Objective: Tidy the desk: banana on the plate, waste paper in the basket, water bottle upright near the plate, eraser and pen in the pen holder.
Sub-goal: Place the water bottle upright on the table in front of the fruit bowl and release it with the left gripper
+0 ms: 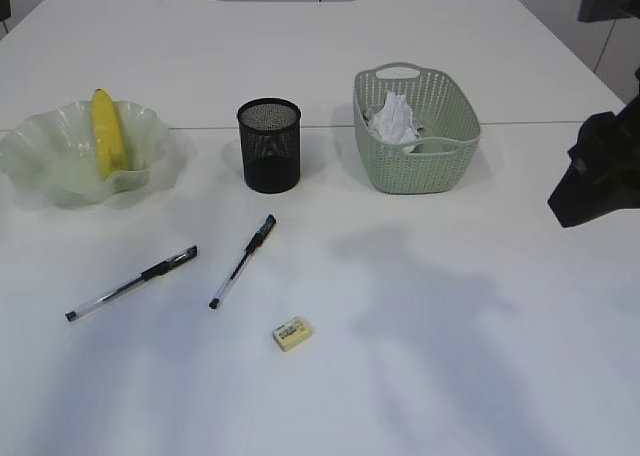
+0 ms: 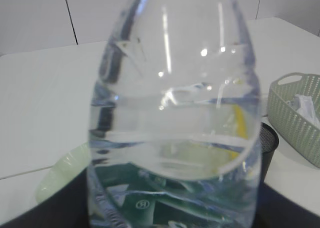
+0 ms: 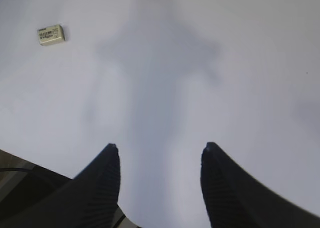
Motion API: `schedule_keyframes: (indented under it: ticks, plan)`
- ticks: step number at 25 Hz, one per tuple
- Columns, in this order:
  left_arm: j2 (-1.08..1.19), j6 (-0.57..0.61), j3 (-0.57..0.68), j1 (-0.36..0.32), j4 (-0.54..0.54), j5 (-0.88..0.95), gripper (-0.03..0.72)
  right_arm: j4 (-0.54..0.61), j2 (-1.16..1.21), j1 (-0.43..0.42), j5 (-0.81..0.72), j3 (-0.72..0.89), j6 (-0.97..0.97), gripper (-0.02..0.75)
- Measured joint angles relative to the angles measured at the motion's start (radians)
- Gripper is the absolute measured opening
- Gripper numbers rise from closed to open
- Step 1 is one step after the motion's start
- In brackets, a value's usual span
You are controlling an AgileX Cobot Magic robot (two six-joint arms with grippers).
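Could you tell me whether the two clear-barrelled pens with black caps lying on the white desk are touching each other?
Apart. The exterior view shows bare white desk plainly between the left clear-barrelled pen and the right one.

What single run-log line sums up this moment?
banana: on plate | waste paper: in basket | water bottle: in left pincer | two pens, eraser: on desk | right pincer: open, empty

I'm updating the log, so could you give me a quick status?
Left gripper holds water bottle, aloft. Right gripper open, empty. Banana on plate, waste paper in basket. Two pens, eraser on desk, unobstructed.
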State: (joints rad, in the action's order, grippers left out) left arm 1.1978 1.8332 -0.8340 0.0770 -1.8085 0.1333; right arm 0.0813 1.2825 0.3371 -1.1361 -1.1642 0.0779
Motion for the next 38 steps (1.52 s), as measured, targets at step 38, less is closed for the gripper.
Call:
schedule_keyframes:
  ticks: [38]
  plan:
    - [0.001, -1.139, 0.0, 0.0, 0.879, -0.221, 0.391, 0.0, 0.0, 0.0, -0.001, 0.0, -0.002, 0.396]
